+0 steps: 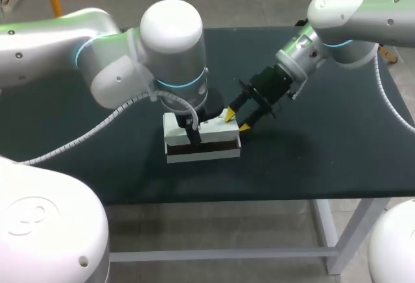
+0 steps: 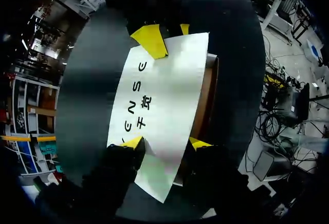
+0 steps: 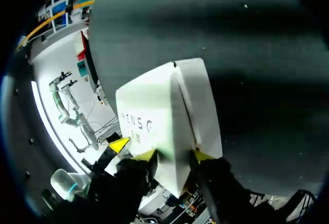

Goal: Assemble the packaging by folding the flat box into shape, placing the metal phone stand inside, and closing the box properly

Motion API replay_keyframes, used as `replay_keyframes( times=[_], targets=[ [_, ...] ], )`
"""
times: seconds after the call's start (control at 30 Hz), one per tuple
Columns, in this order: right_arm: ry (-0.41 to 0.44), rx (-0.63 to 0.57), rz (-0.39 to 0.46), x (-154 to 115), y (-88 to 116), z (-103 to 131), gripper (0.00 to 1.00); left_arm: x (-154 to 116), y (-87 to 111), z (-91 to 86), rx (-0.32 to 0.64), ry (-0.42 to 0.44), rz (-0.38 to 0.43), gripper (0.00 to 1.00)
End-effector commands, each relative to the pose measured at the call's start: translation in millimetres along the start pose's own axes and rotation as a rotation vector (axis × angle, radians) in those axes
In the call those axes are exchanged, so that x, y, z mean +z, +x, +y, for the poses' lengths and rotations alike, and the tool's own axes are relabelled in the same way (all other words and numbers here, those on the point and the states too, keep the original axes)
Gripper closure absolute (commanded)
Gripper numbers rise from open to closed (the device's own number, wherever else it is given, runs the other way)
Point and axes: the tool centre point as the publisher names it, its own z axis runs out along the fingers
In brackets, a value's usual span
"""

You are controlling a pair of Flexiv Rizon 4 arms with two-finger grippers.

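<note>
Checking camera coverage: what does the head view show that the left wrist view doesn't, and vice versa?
Head view only: the left arm, right arm and the box's white front wall. Left wrist view only: print on the lid. Shared: the box's brown strip, dark table, right gripper at the box's end.

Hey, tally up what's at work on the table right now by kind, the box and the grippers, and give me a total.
white box: 1
grippers: 2 (left gripper, right gripper)
Total: 3
</note>
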Motion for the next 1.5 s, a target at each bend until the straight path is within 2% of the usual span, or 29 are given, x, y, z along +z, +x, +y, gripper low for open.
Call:
replay_keyframes(
  times=[0.03,0.13,0.23,0.5,1.5],
  targets=[
    [0.0,-0.001,-0.001,1,0,0,0.54,1,2.5,-3.5,0.002,-0.007,-0.052,0.55],
    [0.0,-0.001,-0.001,1,0,0,0.54,1,2.0,-3.6,0.005,-0.005,-0.065,0.57],
    [0.0,-0.001,-0.001,1,0,0,0.54,2,1.8,-3.7,0.009,-0.003,-0.075,0.64],
    [0.0,-0.001,-0.001,1,0,0,0.54,5,7.7,-1.7,0.058,0.009,-0.117,0.68],
    [-0.033,0.001,-0.015,0,-9,-8,0.53,17,19.6,5.2,0.113,0.011,-0.135,0.62]
  ],
)
